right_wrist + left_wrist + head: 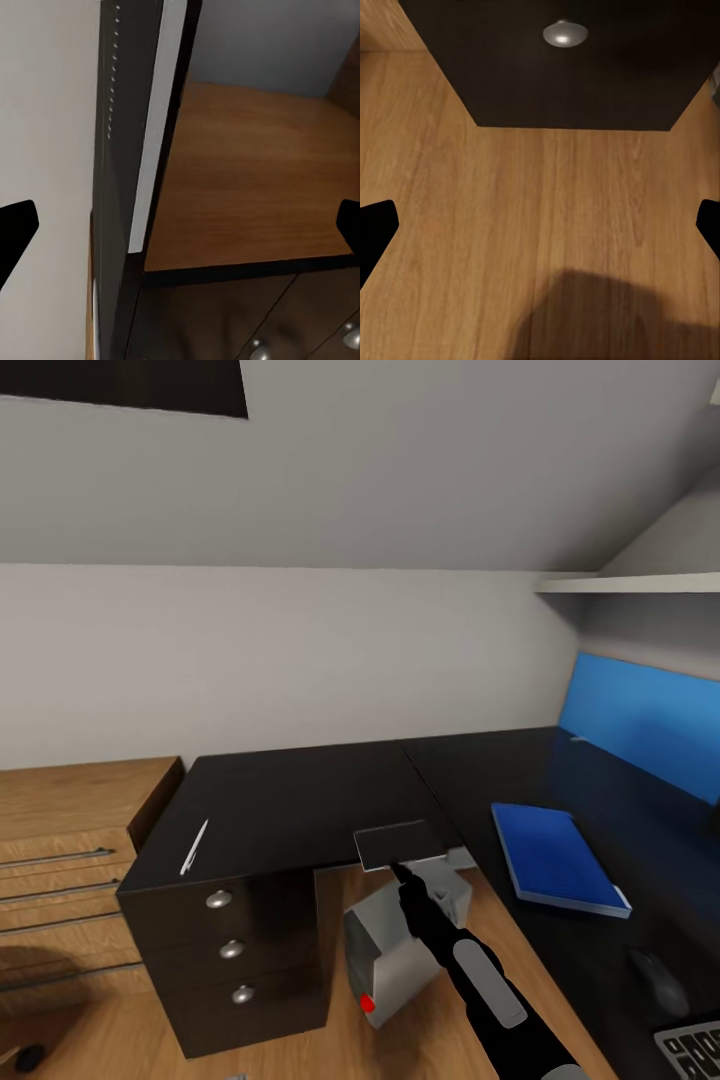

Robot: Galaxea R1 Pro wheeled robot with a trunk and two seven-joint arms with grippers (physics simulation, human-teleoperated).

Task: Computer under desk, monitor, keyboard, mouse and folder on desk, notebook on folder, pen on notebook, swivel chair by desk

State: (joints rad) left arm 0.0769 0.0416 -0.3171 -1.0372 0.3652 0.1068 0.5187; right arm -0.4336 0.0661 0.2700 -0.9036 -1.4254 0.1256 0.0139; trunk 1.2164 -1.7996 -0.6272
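Grey notebook [400, 845] hangs off the desk [290, 800] edge, right gripper [180, 225] fingers spread around it, not clamped. Left gripper [540, 225] spread too. One nudge probably drops it onto the computer [395, 950].

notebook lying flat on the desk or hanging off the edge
Hanging off: the notebook lies flat, but its front part juts past the desk edge, above the computer, with the right claw at it.

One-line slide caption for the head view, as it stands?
Right gripper at the notebook on the desk edge; pen left, folder right, computer below.
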